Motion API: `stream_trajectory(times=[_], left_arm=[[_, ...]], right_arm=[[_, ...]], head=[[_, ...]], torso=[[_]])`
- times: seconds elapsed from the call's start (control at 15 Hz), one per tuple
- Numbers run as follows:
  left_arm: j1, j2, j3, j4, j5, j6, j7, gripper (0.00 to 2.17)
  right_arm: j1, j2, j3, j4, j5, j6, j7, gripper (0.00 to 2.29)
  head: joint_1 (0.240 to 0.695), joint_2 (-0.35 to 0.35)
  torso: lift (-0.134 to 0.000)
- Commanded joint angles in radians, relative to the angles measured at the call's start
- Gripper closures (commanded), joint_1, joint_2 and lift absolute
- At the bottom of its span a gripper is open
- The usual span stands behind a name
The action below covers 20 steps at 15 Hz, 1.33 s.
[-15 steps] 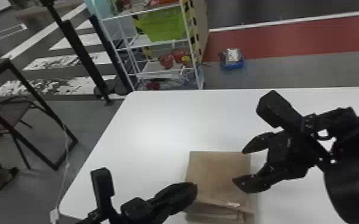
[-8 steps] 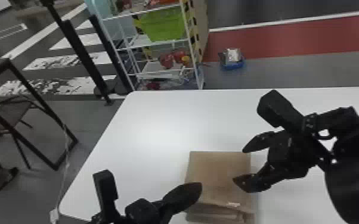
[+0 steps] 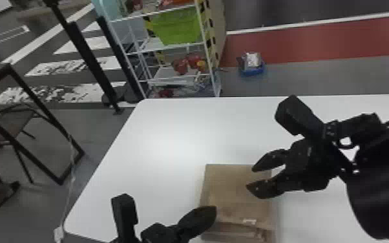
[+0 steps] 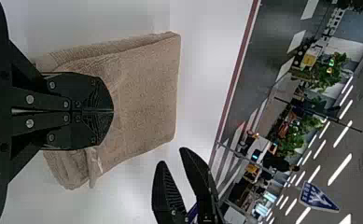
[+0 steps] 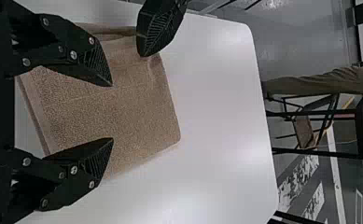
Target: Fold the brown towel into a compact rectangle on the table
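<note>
The brown towel [image 3: 236, 194] lies folded in a rectangular stack on the white table, layered edges toward the robot and a small white tag near them. At its left edge is my left gripper [image 3: 205, 215]; in the left wrist view the left gripper [image 4: 113, 111] has its fingers pressed together in front of the towel, with no cloth visible between them. My right gripper [image 3: 252, 177] hovers by the towel's right side. In the right wrist view the right gripper [image 5: 111, 112] is about half open, the towel's flat surface showing beyond the gap.
The white table [image 3: 171, 129] extends around the towel, with its left edge at the left. Behind it stand a wire shelf with a green bin [image 3: 179, 26] and a blue container [image 3: 251, 66] on the floor. A chair [image 3: 6, 129] is at the left.
The left gripper has shifted slightly to the right and toward the robot at the towel's left edge. The right gripper has moved a little left and partly closed; the towel has hardly moved.
</note>
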<state>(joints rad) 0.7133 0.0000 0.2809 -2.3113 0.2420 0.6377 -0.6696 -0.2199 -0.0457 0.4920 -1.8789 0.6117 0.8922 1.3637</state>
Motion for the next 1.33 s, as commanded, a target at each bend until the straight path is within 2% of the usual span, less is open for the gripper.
stream_trajectory(times=[0.0, 0.07, 0.4, 0.8, 1.0, 1.27], left_arm=[[0.0, -0.003, 0.003, 0.01, -0.004, 0.0, -0.004, 1.9], [0.003, -0.003, 0.003, 0.012, -0.004, 0.0, -0.007, 1.9], [0.012, -0.003, -0.006, 0.02, -0.004, 0.018, -0.024, 1.89], [0.017, -0.003, -0.019, 0.021, 0.0, 0.027, -0.039, 1.9], [0.02, -0.003, -0.02, 0.018, 0.0, 0.027, -0.039, 1.9], [0.029, -0.003, -0.02, 0.012, 0.0, 0.024, -0.041, 1.9]], right_arm=[[-0.007, 0.015, 0.002, 0.041, -0.003, -0.012, 0.003, 1.4], [-0.009, 0.023, 0.002, 0.064, -0.004, -0.028, 0.003, 1.48], [-0.01, 0.046, -0.016, 0.152, -0.021, -0.135, 0.003, 1.48], [-0.024, 0.047, -0.073, 0.242, -0.023, -0.236, 0.002, 1.48], [-0.038, 0.047, -0.09, 0.305, -0.02, -0.282, -0.034, 1.48], [-0.061, 0.047, -0.102, 0.374, -0.015, -0.307, -0.046, 1.48]], head=[[0.695, 0.35], [0.695, 0.35], [0.695, 0.35], [0.695, 0.35], [0.695, 0.35], [0.695, 0.343]], torso=[[-0.123], [-0.123], [-0.123], [-0.123], [-0.123], [-0.123]])
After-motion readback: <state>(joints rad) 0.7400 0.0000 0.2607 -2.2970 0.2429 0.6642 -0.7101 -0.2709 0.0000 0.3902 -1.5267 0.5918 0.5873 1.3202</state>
